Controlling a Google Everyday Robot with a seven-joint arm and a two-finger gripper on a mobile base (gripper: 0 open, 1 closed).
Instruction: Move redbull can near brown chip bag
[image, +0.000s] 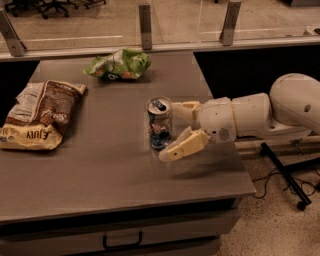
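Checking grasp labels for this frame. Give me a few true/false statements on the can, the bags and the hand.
1. The redbull can stands upright on the table. True.
2. The hand is shut on the can. False: its fingers are spread open, one behind the can and one in front of it.
3. The brown chip bag lies flat near the table's left edge in the picture, apart from the can. True.
4. The green chip bag rests on top of the brown chip bag. False: it lies by itself at the table's far edge.
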